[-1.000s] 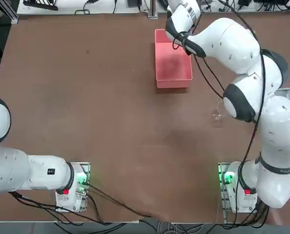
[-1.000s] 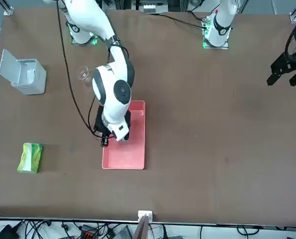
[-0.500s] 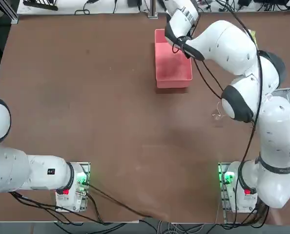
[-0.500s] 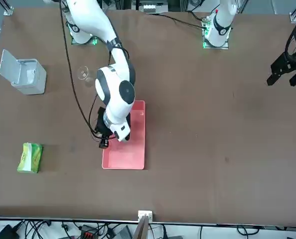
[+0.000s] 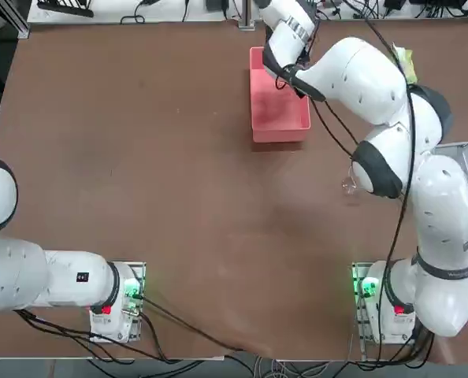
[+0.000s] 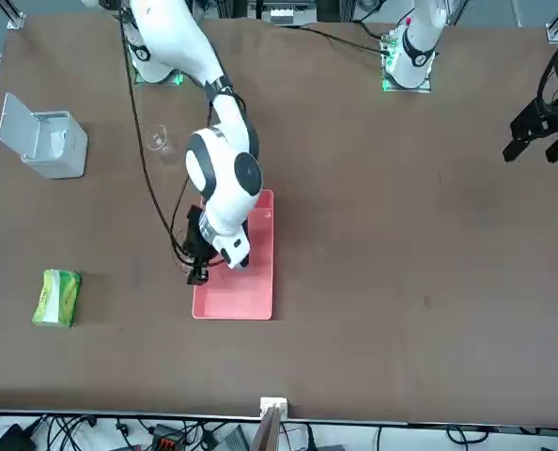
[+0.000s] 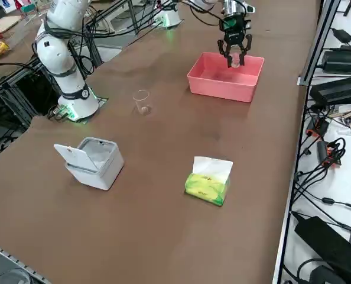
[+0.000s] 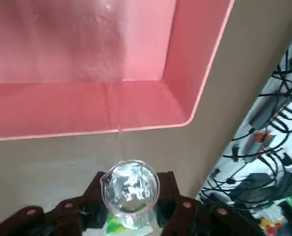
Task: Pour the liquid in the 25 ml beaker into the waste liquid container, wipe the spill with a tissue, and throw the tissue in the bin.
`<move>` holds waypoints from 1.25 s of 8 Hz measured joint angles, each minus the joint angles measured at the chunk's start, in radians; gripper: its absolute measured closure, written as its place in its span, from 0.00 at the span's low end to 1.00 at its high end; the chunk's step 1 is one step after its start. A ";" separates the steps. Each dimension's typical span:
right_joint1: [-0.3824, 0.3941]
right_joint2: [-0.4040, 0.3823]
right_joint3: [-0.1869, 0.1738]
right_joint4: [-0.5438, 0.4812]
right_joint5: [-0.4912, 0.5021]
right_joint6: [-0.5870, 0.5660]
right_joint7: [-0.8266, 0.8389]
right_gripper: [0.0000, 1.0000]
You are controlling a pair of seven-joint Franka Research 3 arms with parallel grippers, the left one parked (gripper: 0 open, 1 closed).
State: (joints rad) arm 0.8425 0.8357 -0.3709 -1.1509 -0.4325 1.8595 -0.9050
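My right gripper [image 7: 234,54] hangs over the far end of the pink waste liquid container [image 7: 220,83], shut on the tiny clear 25 ml beaker [image 7: 236,60]. In the wrist view the tilted beaker [image 8: 131,187] sits between the dark fingers [image 8: 89,199], and a thin stream of liquid runs from its lip toward the tub's wall [image 8: 87,110]. In the front view the gripper [image 6: 197,272] is at the tub's [image 6: 251,296] long edge. The arm hides the gripper in the top view, where the tub [image 5: 280,122] shows. A loose tissue is out of view.
A larger clear glass beaker [image 7: 142,102] stands on the table toward the arm's base. Nearer the right side camera sit a white bin [image 7: 96,160] with its lid up and a green tissue pack [image 7: 207,184] with a white tuft. Cables line the table's far edge.
The wrist has turned and shifted a little toward the tub's edge, with the beaker still held. The forearm has barely moved.
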 joint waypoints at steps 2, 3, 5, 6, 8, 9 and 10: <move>0.011 0.039 0.000 0.038 -0.042 0.000 0.000 0.52; 0.017 0.055 0.000 0.051 -0.059 0.000 0.000 0.52; 0.030 0.076 0.000 0.064 -0.108 0.001 0.000 0.52; 0.036 0.083 0.000 0.066 -0.130 0.003 0.001 0.52; 0.051 0.095 0.000 0.068 -0.190 0.007 0.002 0.52; 0.061 0.099 0.000 0.068 -0.232 0.007 0.003 0.52; 0.070 0.103 0.000 0.068 -0.263 0.007 0.004 0.52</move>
State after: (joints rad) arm 0.9128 0.9386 -0.3711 -1.0829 -0.6951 1.8668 -0.9010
